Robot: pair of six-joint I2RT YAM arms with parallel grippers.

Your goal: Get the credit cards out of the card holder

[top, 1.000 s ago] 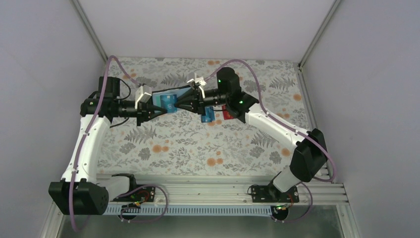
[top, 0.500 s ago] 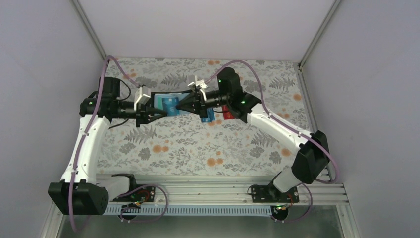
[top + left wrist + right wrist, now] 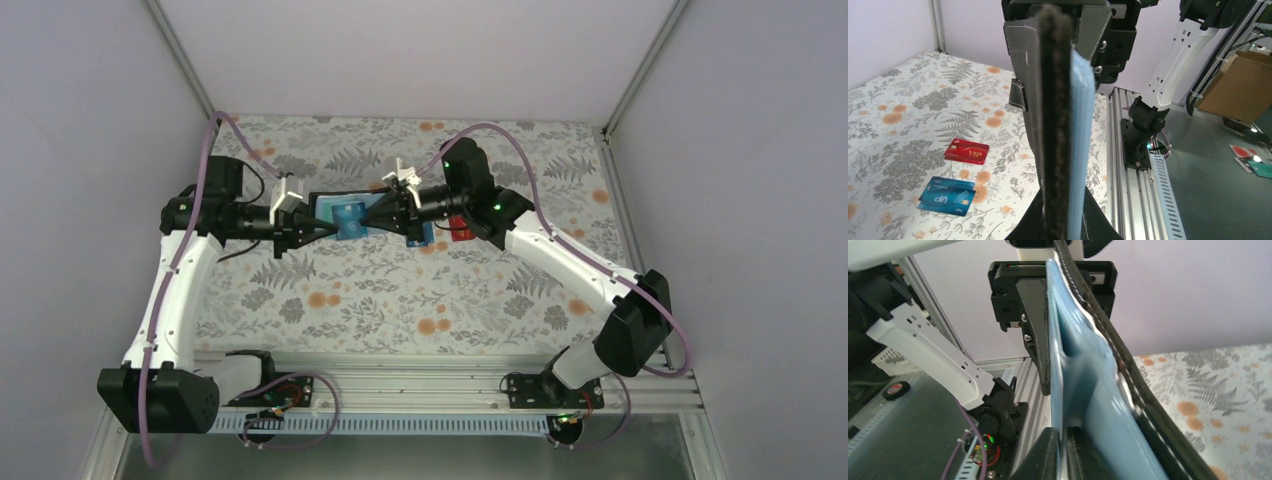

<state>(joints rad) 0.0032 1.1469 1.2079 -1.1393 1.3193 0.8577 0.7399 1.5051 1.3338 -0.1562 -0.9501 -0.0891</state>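
Note:
The card holder (image 3: pixel 347 212) hangs open above the table between my two grippers, light blue inside with dark edges. My left gripper (image 3: pixel 325 229) is shut on its left end. In the left wrist view the holder (image 3: pixel 1058 125) stands edge-on in that gripper (image 3: pixel 1064 222). My right gripper (image 3: pixel 375 213) is shut on the right end. In the right wrist view it (image 3: pixel 1064 440) pinches a thin light-blue leaf of the holder (image 3: pixel 1108 405). A red card (image 3: pixel 966 151) and a blue card (image 3: pixel 945 196) lie on the table, the blue one overlapping another bluish card. The red card (image 3: pixel 460 232) and the blue card (image 3: pixel 420 236) also show in the top view.
The floral table cloth (image 3: pixel 400 300) ends at an aluminium rail (image 3: pixel 430 385) along the near edge, where both arm bases are bolted. Grey walls close in the left, back and right sides. A cardboard box (image 3: pixel 1243 80) stands beyond the rail, off the table.
The right gripper has shifted a little to the right. The holder now looks stretched flatter. The cards on the table have not moved.

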